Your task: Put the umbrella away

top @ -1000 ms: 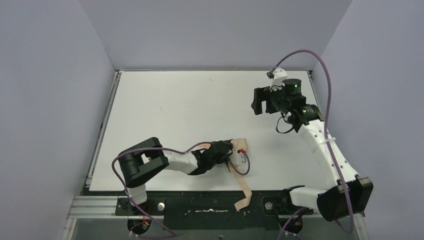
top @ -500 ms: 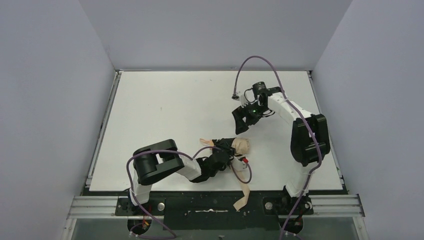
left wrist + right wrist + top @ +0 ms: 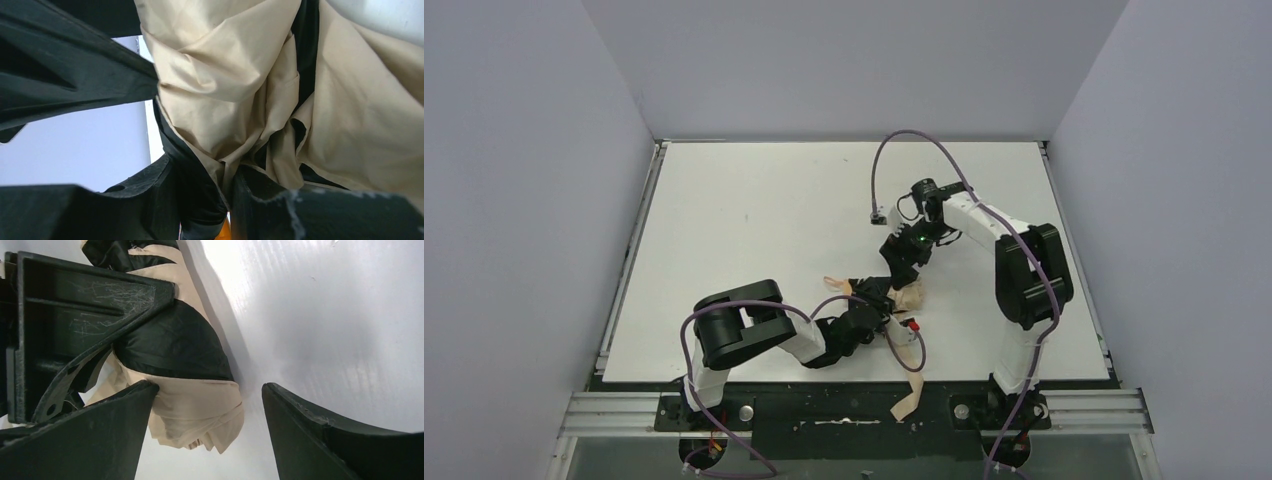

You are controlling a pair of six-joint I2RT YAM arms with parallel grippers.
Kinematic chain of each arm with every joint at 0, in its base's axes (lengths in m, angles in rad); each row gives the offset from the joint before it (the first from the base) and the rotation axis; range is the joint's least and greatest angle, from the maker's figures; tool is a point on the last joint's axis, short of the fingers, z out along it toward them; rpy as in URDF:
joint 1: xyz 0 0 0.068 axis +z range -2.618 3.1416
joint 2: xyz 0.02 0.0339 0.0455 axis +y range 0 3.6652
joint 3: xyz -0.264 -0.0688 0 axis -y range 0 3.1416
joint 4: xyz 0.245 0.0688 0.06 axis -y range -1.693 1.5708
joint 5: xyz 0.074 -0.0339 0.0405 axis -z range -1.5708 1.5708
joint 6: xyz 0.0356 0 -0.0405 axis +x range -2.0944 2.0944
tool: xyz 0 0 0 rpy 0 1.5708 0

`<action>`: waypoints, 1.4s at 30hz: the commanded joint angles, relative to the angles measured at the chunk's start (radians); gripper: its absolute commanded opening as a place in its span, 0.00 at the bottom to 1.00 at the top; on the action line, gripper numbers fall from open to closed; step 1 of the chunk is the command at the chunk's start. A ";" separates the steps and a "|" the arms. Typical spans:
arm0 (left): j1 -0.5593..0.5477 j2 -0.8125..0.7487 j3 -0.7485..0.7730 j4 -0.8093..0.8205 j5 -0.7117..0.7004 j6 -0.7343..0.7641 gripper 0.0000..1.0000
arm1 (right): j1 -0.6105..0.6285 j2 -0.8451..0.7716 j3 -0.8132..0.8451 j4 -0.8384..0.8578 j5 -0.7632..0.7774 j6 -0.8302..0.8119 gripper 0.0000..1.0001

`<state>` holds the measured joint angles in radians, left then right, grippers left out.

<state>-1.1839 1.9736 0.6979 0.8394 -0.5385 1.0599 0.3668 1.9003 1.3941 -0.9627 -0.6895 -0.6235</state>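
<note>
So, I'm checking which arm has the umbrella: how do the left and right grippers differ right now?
The left gripper is shut on the umbrella's tan fabric; the right gripper is open and holds nothing. The left gripper lies low near the table's front edge; the right gripper comes in from the far side, above the bundle's end. Both are at the umbrella.

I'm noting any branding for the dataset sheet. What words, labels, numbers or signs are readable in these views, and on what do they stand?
None can be read in any view.
umbrella: plain tan and black fabric, no print.
left gripper and right gripper: only scuffs, no lettering.
table: no writing.
</note>
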 commanded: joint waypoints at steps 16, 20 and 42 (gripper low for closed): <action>0.022 -0.061 0.000 -0.261 0.025 -0.086 0.00 | 0.095 0.064 -0.148 0.151 0.227 0.062 0.40; 0.025 -0.108 0.000 -0.270 0.023 -0.114 0.26 | 0.095 0.037 -0.180 0.219 0.233 0.104 0.28; 0.050 -0.890 -0.086 -0.739 -0.012 -0.665 0.90 | 0.086 -0.203 -0.428 0.656 0.359 0.086 0.26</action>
<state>-1.1957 1.2427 0.6197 0.2043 -0.5293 0.6209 0.4469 1.7390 1.0576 -0.4622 -0.4862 -0.4549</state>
